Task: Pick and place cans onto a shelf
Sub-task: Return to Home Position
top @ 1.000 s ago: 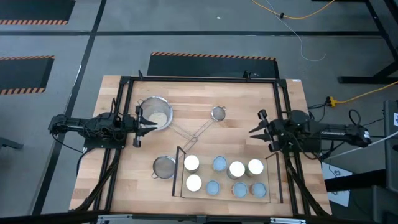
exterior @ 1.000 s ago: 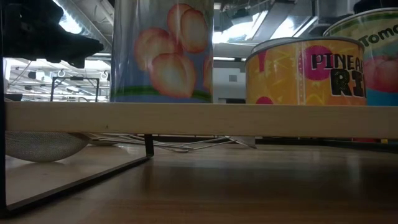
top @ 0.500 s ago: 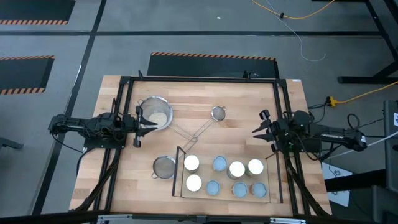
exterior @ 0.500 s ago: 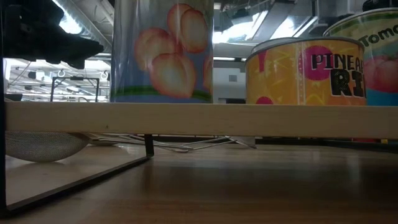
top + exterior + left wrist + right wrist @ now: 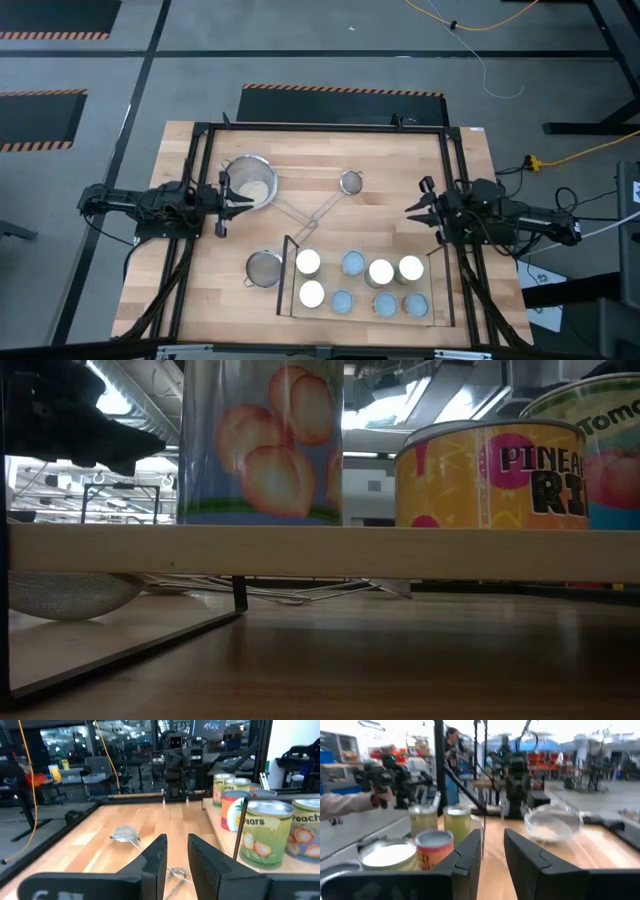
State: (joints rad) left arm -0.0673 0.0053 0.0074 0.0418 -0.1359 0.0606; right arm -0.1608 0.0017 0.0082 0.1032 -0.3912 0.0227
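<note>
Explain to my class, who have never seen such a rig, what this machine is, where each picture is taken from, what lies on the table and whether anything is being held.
It is a robot with two dark arms working at a wooden table. One picture looks straight down from above, one looks level from the tabletop, and the other two come from a camera on each wrist. Seen from above, the left gripper is near the table's left side and the right gripper near its right side. Both are open and hold nothing. The cans stand on the small shelf. Elsewhere on the table lie three mesh strainers.
</note>
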